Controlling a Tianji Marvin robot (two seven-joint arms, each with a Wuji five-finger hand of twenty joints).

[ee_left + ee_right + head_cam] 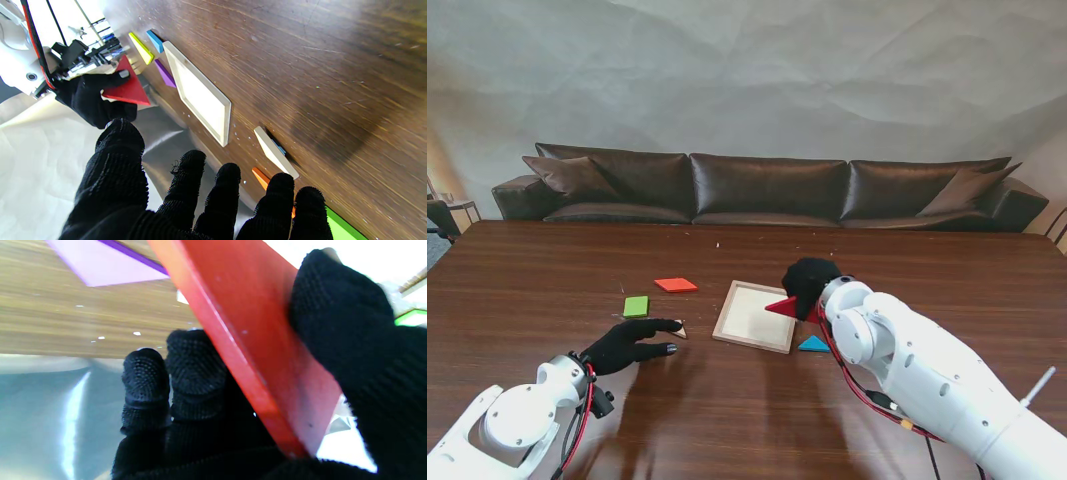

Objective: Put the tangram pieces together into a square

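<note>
A shallow white square tray (754, 316) (200, 95) lies at mid-table. My right hand (812, 285) (91, 100) is shut on a red triangle (783, 306) (128, 88) (253, 340), held in the air just over the tray's right edge. My left hand (630, 343) (200, 206) hovers open above the table left of the tray, fingers (230, 186) spread, tips beside a small white piece (680, 331) (275, 153). A green square (636, 306) (343, 226), an orange piece (676, 285) (261, 177), a blue triangle (814, 345) (155, 40), a yellow piece (141, 48) and a purple piece (164, 73) (106, 260) lie around the tray.
A dark leather sofa (767, 190) stands beyond the far table edge. The wooden table (547, 270) stretches wide on both sides of the pieces.
</note>
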